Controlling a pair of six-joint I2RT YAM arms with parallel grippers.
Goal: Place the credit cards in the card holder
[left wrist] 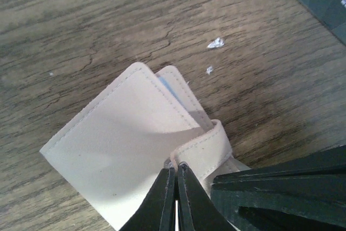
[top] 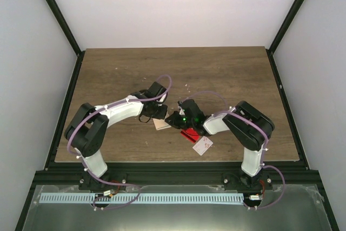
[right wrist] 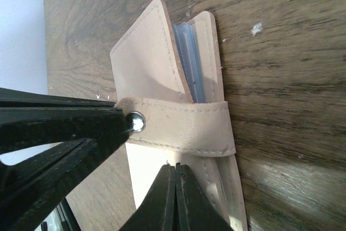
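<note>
Since a white card [top: 203, 145] and a red card [top: 189, 133] lie loose just nearer the arm bases than the holder [left wrist: 124, 144], loading looks unfinished. At the holder both claws are pinched closed: the left gripper [left wrist: 175, 172] nips the strap [right wrist: 184, 125] end by the snap [right wrist: 136, 121], while the right gripper [right wrist: 174, 172] rests its tips on the holder's body, grip unclear. Next, the pocket probably needs spreading while one claw fetches a card. Beyond the holder lie the fleck-dotted brown table [top: 162, 68], then pale walls [top: 173, 4].
</note>
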